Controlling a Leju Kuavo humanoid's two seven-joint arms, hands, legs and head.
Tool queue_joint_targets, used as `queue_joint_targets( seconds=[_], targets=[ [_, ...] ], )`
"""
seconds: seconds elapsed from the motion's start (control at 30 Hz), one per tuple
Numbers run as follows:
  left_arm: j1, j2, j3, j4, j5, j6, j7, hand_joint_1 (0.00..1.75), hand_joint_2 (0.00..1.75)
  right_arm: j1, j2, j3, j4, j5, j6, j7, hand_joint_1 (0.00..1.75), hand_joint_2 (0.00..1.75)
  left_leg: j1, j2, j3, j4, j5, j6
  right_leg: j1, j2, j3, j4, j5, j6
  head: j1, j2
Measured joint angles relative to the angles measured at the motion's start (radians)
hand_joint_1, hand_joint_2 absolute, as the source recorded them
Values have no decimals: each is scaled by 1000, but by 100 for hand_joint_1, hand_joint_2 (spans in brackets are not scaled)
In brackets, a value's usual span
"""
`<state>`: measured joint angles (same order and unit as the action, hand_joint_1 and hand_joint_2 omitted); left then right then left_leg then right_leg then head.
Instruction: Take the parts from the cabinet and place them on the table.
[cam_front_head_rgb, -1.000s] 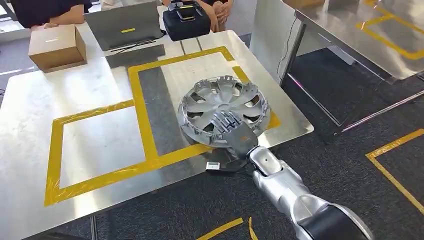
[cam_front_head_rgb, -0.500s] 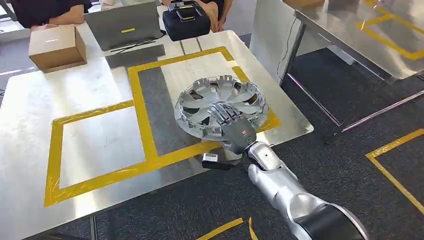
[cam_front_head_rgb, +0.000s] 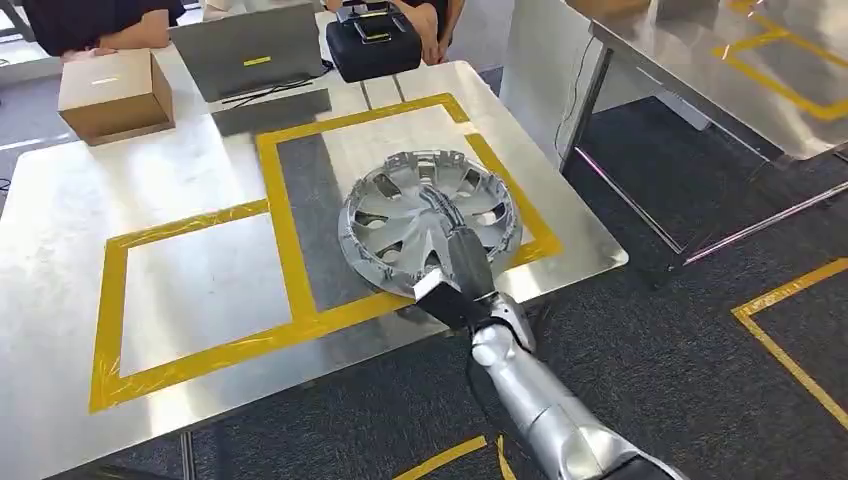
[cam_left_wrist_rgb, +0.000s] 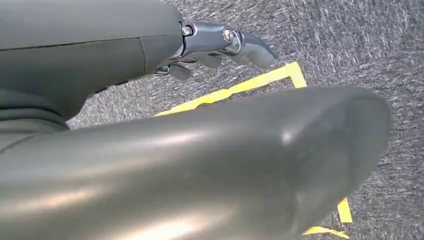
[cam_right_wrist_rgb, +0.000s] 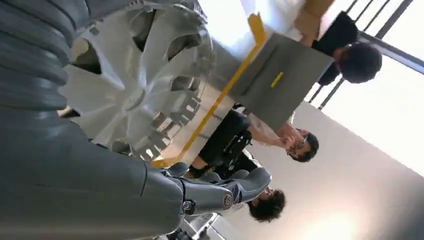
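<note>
Hubcap (cam_front_head_rgb: 425, 215) under right robot hand (cam_front_head_rgb: 452, 250); cardboard box (cam_front_head_rgb: 113, 92), laptop (cam_front_head_rgb: 250, 48) behind

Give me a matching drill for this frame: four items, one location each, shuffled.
Items:
1. silver plastic hubcap
2. brown cardboard box
3. grey laptop
4. black case

Locations:
A. far left corner of the steel table
B. far edge, right of the laptop
C. inside the right-hand yellow tape frame, under the right hand
D. far edge, between box and case

Pairs: 1-C, 2-A, 3-D, 4-B
</note>
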<state>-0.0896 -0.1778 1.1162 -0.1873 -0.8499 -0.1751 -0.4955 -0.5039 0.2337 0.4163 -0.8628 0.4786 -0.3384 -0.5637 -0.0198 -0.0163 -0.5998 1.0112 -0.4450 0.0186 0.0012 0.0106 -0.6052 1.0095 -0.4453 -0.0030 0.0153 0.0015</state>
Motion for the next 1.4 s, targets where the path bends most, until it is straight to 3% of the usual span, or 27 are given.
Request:
queue_joint_targets(
  seconds=[0.1, 0.2, 0.33, 0.6, 0.77, 1.4],
  targets=[
    [1, 0, 5, 0, 0, -3, -5, 0, 0, 58, -51, 61, -139, -47, -12, 30, 0, 175, 0, 1, 0, 0, -1, 1, 0, 0, 0, 0, 0, 0, 0, 0],
    [1, 0, 5, 0, -3, -5, -7, 0, 0, 118, -82, 83, -256, -101, -44, 0, 0, 175, 0, 0, 0, 0, -1, 1, 0, 0, 0, 0, 0, 1, 0, 0],
    [1, 0, 5, 0, -7, -5, -3, 0, 0, 207, -123, 105, -496, -136, -142, -82, 0, 175, 0, 0, 0, 0, -1, 0, -1, 0, 0, 0, -1, 1, 0, 0],
    [0, -2, 5, 0, -21, 13, 15, 0, 0, 300, -176, 171, -882, -146, -263, -89, 0, 175, 0, 1, 1, 0, -2, 0, -1, 0, 1, 0, -2, 1, 0, 0],
    [-1, -3, 5, 0, -27, 17, 16, 0, 0, 297, -223, 233, -990, -206, -352, -89, 0, 175, 0, 1, 1, 0, -2, 0, -1, 0, 2, 0, -2, 1, 0, 0],
    [-2, -3, 5, -2, -34, 10, 61, 0, 0, 296, -276, 263, -1088, -278, -359, -89, 0, 175, 0, 1, 2, 0, -2, 1, -1, 0, 2, 0, -2, 1, 0, 0]
  ],
)
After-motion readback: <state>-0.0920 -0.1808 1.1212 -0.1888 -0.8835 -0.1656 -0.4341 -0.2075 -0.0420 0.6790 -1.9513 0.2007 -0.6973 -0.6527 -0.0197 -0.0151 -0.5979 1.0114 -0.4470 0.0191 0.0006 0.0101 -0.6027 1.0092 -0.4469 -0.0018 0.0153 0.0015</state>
